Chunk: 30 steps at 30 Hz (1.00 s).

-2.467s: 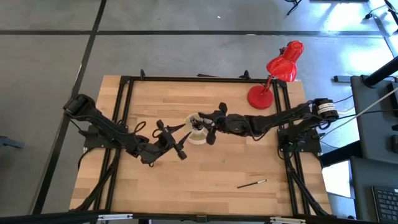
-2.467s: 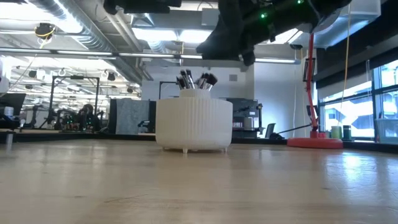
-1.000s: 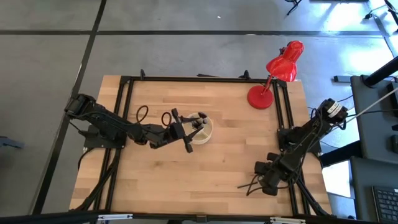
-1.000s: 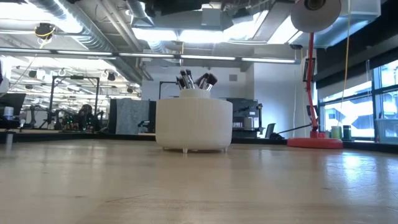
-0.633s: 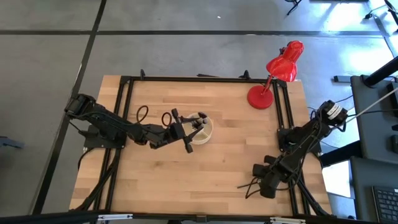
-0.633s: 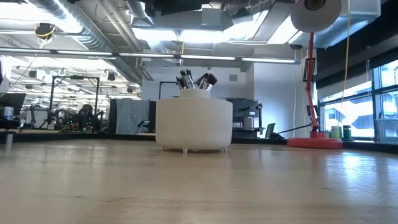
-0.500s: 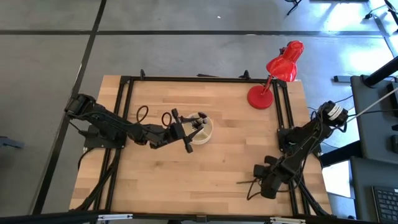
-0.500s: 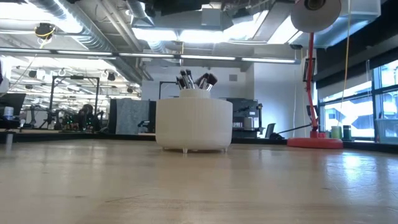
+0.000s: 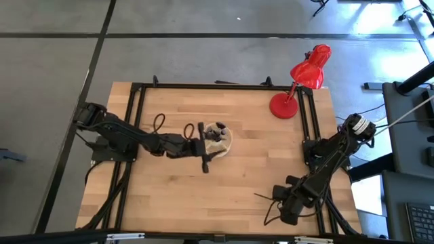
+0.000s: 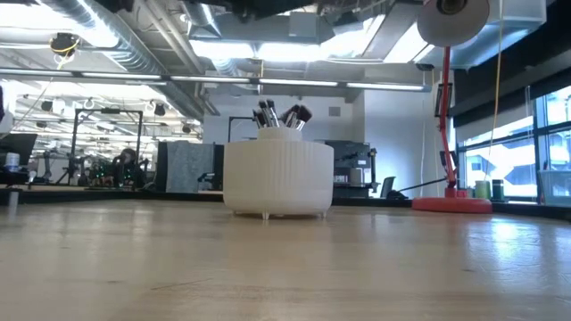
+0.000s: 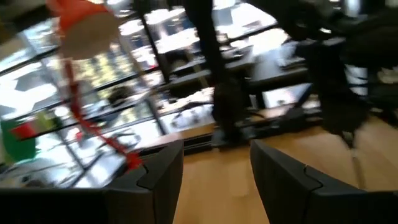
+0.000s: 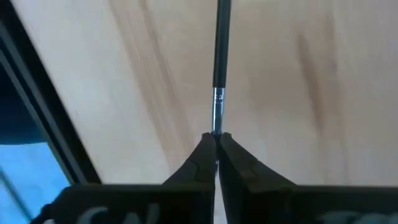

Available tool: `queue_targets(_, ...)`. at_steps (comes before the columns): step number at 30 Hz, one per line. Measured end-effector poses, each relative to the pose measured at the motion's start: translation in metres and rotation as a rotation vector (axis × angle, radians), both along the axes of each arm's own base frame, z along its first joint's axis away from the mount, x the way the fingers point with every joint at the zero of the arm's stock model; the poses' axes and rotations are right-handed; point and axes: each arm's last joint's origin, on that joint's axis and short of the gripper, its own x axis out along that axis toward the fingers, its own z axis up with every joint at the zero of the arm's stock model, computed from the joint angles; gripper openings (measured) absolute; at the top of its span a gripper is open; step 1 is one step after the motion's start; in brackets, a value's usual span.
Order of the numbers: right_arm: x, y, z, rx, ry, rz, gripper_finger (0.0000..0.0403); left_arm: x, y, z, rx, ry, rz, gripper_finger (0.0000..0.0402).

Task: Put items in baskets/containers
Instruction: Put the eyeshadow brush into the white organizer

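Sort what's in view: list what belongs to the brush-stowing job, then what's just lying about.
Job:
- cream container, brushes standing in it
- loose brush pinched in the right gripper, near the table's front right
- left gripper, open, beside the container

Lying about:
- red desk lamp
- wooden table

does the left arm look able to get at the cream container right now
Probably yes: the left gripper hangs open right beside the cream container, nothing between them. The right gripper is far off at the table's near right edge, shut on a brush.

high: overhead, whole table (image 9: 237, 176) | low: tabletop-level | shared: container (image 9: 218, 141)
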Motion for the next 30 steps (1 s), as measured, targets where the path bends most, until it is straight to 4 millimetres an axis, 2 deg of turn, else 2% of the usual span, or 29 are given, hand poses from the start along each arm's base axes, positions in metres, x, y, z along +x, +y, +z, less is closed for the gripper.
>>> queue_targets(3,0.007,0.002,0.014,-0.015,-0.032,-0.005,0.0005,0.011,-0.004,-0.011,0.006,0.063,-0.082,0.0182)
queue_targets(6,0.014,0.001,0.029,-0.03,-0.036,-0.001,0.0002,0.019,-0.013,-0.035,0.002,0.179,-0.167,0.0182)
queue_targets(9,0.027,-0.002,0.045,-0.041,-0.073,0.016,0.0001,0.029,-0.024,-0.057,0.091,0.26,-0.222,0.0182)
queue_targets(13,0.044,-0.019,0.058,-0.103,-0.108,-0.056,0.0001,0.052,-0.038,-0.061,0.169,0.256,-0.264,0.0182)
queue_targets(17,0.05,-0.033,0.056,-0.15,-0.08,-0.144,0.0004,0.075,-0.053,-0.069,0.181,0.325,-0.324,0.0182)
queue_targets(23,0.032,-0.028,0.042,-0.147,0.03,-0.148,0.0033,0.11,-0.07,-0.084,0.194,0.37,-0.31,0.0182)
queue_targets(30,0.008,-0.014,0.039,-0.182,0.08,-0.201,0.0057,0.152,-0.092,-0.1,0.063,0.462,-0.387,0.0182)
